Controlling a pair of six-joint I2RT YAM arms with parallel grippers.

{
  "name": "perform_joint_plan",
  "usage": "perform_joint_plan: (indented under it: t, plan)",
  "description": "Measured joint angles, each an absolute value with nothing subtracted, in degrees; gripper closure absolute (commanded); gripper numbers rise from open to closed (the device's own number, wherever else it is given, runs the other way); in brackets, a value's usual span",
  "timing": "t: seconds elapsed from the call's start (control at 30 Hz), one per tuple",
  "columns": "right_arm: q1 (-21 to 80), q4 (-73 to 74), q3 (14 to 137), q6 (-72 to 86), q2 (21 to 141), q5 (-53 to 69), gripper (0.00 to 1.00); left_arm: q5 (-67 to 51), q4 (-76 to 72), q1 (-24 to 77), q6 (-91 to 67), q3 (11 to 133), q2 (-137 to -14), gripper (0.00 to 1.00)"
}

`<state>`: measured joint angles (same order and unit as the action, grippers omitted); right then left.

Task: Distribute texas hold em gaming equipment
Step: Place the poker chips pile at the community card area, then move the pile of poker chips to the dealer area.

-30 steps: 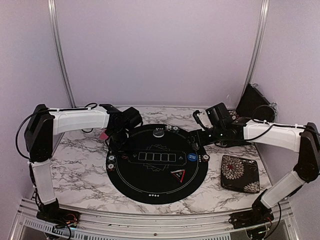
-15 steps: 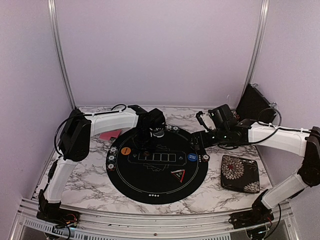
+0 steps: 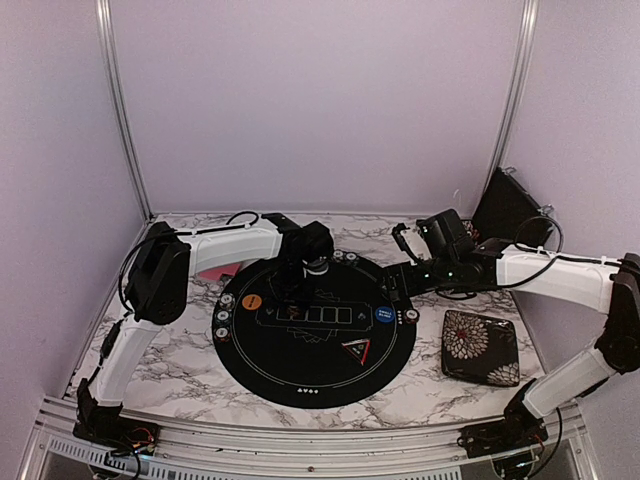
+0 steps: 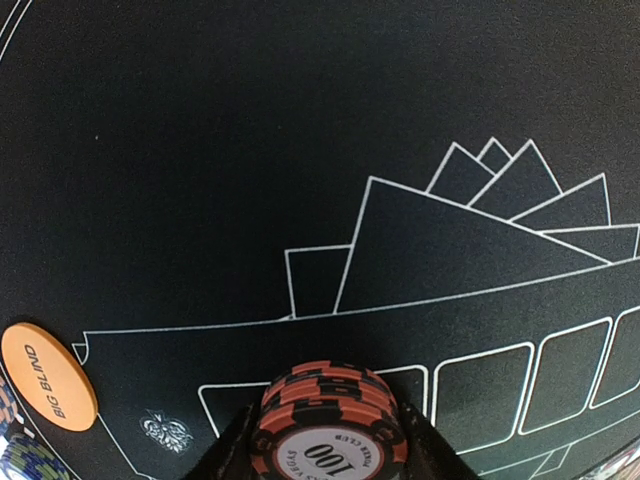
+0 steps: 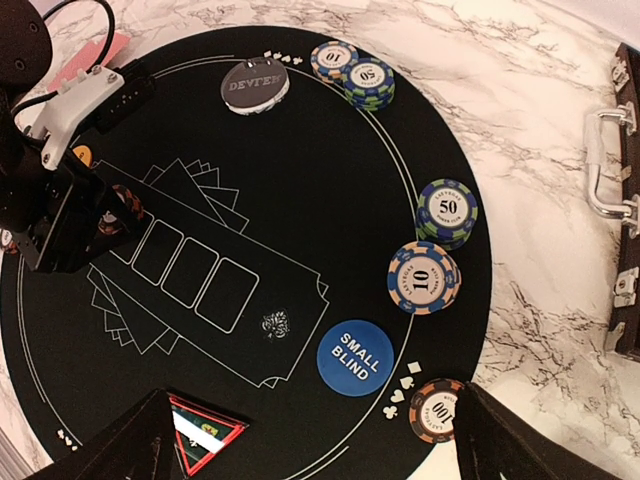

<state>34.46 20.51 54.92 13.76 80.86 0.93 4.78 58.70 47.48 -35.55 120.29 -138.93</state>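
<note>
My left gripper [image 3: 293, 301] is shut on a stack of orange-and-black 100 chips [image 4: 330, 425] and holds it low over the left end of the card-box row on the round black mat [image 3: 300, 370]. The orange Big Blind button [image 4: 48, 375] lies just left of it. My right gripper [image 5: 320, 450] is open and empty above the mat's right side. Below it are the blue Small Blind button [image 5: 354, 357], a 100 chip stack [image 5: 436, 408], a 10 stack [image 5: 424, 277] and a 50 stack [image 5: 447, 210]. The black triangle marker [image 5: 205, 430] lies by its left finger. Pink-backed cards [image 3: 215, 270] lie off the mat's left.
A grey dealer button [image 5: 254, 86] and two chip stacks [image 5: 352, 72] sit at the mat's far edge. More chip stacks [image 3: 222, 322] line its left edge. The black floral case [image 3: 480, 345] lies right of the mat. A black carry case [image 3: 510, 205] stands at the back right.
My left arm has swung right from the mat's left edge by the pink cards to over the card-box row, uncovering the orange button. My right arm has barely moved.
</note>
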Motion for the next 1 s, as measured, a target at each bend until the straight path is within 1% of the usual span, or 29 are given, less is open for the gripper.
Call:
perform_joint_plan:
  t: [0.27, 0.37, 0.47, 0.57, 0.8, 1.0]
  plan:
    - [34.5, 20.8, 55.0, 13.8, 81.1, 0.9, 0.06, 5.2, 59.0, 47.5, -34.7, 121.5, -138.9, 0.29]
    - [34.5, 21.2, 55.5, 13.7, 82.1, 0.9, 0.06, 5.5, 59.0, 47.5, -34.2, 122.1, -138.8, 0.26]
    - [34.5, 21.9, 56.7, 13.8, 83.5, 0.9, 0.06, 5.7, 58.8, 47.4, -33.8, 121.9, -138.1, 0.24]
    - [35.0, 22.5, 58.4, 13.9, 85.0, 0.8, 0.07, 5.8, 57.8, 46.9, -33.4, 119.2, -135.1, 0.23]
    - [40.8, 24.6, 66.4, 14.4, 91.0, -2.1, 0.10, 5.3, 52.2, 43.3, -32.8, 105.7, -119.5, 0.22]
    - [46.8, 26.2, 76.3, 15.1, 100.4, -3.0, 0.16, 4.3, 46.2, 36.9, -32.3, 93.0, -105.1, 0.22]
